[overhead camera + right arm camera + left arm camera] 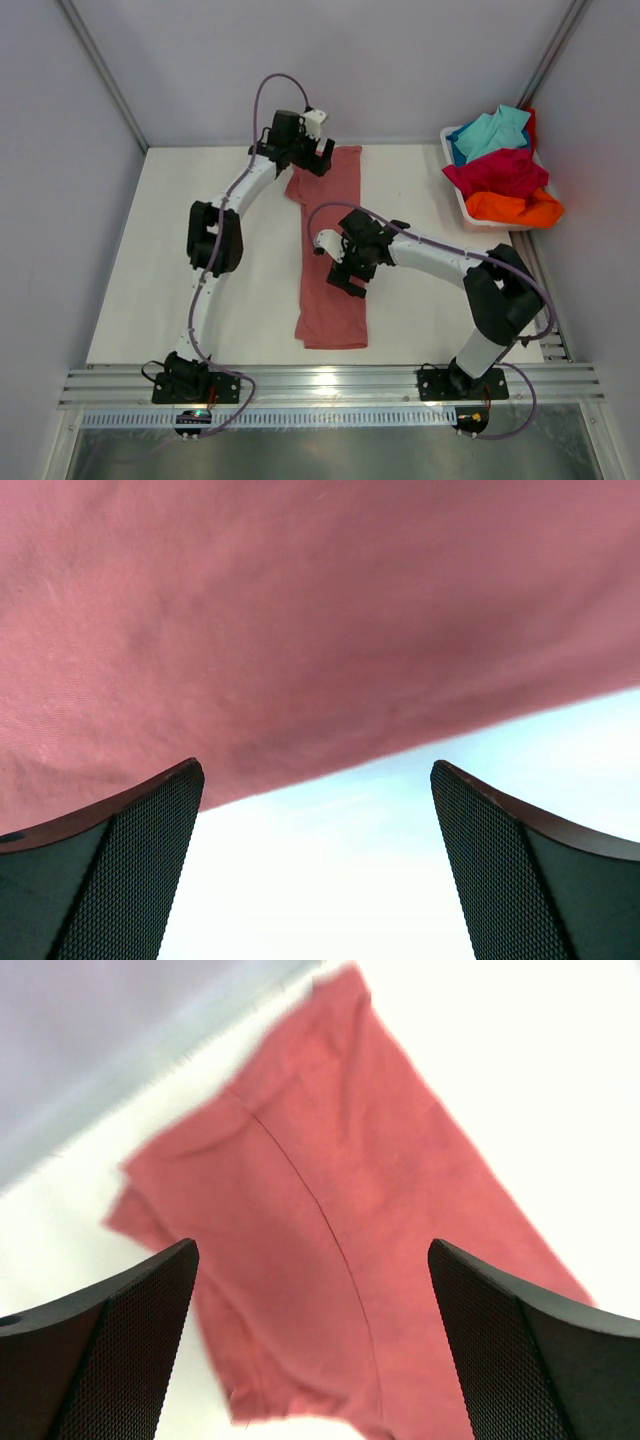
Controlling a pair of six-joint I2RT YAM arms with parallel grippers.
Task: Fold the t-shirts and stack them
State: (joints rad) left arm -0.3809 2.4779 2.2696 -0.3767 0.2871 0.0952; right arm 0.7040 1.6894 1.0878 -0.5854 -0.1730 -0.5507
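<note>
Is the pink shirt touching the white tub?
Apart. The top view shows a strip of bare table between the pink shirt and the white tub.

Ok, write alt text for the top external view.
A salmon-pink t-shirt lies as a narrow strip down the middle of a white table. The left arm reaches over its far end, the right arm over its middle. A white tub at far right holds a heap of t-shirts, turquoise, crimson and orange.
</note>
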